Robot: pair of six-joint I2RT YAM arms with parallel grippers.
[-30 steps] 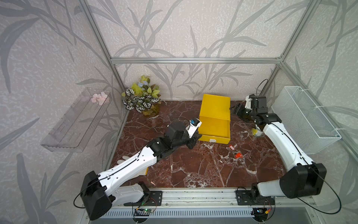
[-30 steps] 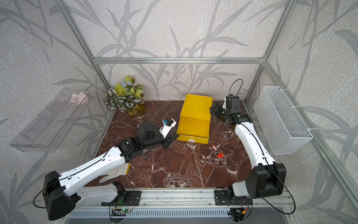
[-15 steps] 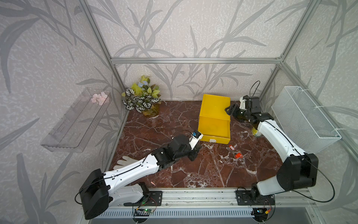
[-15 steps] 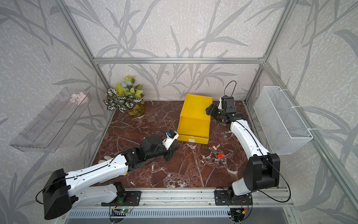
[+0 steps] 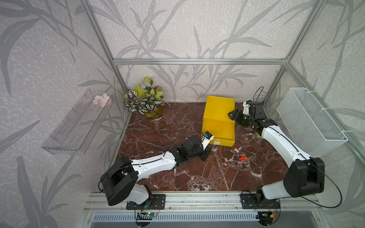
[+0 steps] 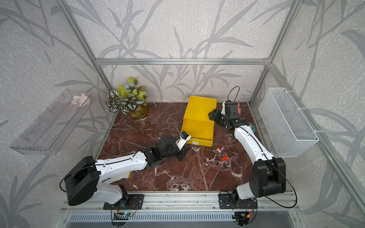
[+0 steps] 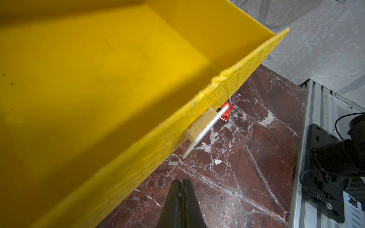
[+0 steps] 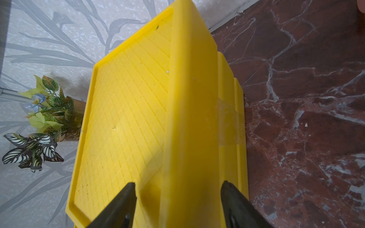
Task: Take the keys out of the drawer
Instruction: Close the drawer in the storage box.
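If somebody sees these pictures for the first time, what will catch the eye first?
First, the bright yellow drawer box at the back of the dark marble table, with its drawer pulled open toward the front. On the marble just in front of it lie keys with red tags. The right gripper is open over the box's edge, and the left gripper is low and shut near the drawer's front.

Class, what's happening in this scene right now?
The yellow drawer stands pulled open and looks empty; red-tagged keys lie on the marble table in front of it. The left pincer is shut, holding nothing, low by the drawer front. The right pincer is open, straddling the edge of the casing.
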